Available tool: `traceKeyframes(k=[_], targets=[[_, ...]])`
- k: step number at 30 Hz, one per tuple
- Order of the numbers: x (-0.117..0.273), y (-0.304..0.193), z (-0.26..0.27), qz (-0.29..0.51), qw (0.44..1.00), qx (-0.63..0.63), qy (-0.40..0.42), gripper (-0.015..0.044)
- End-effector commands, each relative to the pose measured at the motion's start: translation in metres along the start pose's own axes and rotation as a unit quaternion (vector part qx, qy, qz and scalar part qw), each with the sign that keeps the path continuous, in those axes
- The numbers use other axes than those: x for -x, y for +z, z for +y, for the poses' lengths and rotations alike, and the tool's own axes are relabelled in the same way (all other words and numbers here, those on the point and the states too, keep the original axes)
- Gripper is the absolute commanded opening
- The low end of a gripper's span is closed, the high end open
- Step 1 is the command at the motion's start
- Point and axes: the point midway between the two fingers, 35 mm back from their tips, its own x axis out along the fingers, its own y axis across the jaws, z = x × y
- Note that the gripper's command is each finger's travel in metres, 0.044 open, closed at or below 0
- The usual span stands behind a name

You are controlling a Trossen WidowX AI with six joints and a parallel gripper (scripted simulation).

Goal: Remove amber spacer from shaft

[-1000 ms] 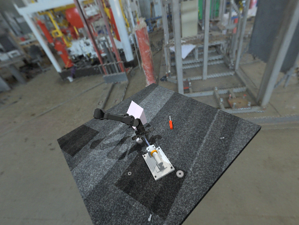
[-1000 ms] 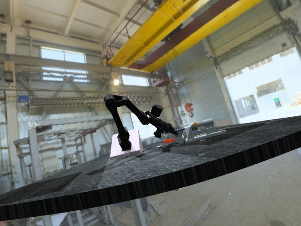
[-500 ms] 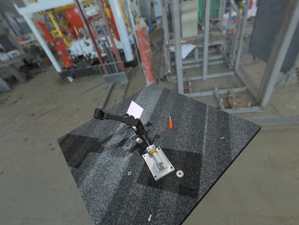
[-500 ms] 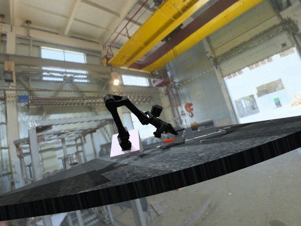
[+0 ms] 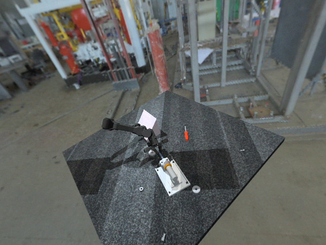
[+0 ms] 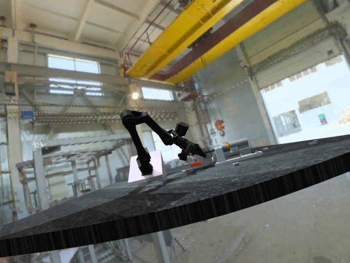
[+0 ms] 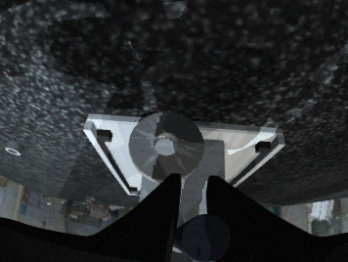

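Observation:
My gripper (image 5: 160, 155) (image 6: 205, 155) (image 7: 193, 184) is shut on the dark blue shaft (image 5: 161, 155) (image 6: 209, 150) (image 7: 207, 238), outside the front bracket. The amber spacer (image 5: 167, 166) (image 6: 228, 146) is up in the assembly, not on the table. It sits between a short grey spacer (image 6: 224, 146) and the long grey cylinder (image 5: 171, 173) (image 6: 238, 142) of the housing. The fixture's white base plate (image 5: 162, 181) (image 7: 117, 162) lies on the table. The shaft's far end and any gap beside the amber spacer are hidden.
A grey disc (image 5: 151, 152) lies near the gripper; a pale holed disc (image 5: 196, 189) lies beside the plate. A small ring (image 5: 141, 188) (image 7: 13, 151), an orange-red screwdriver (image 5: 186, 135) (image 6: 196, 163) and a pale block (image 5: 148, 121) are also on the table.

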Motion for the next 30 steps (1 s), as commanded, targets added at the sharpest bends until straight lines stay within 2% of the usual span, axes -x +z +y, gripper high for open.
traceKeyframes(k=[1,30], targets=[[0.001,0.0013,0.0006,0.0,1.0,-0.001,0.001,0.0],[0.0032,0.0036,0.0005,-0.001,1.0,-0.001,0.001,0.0]])
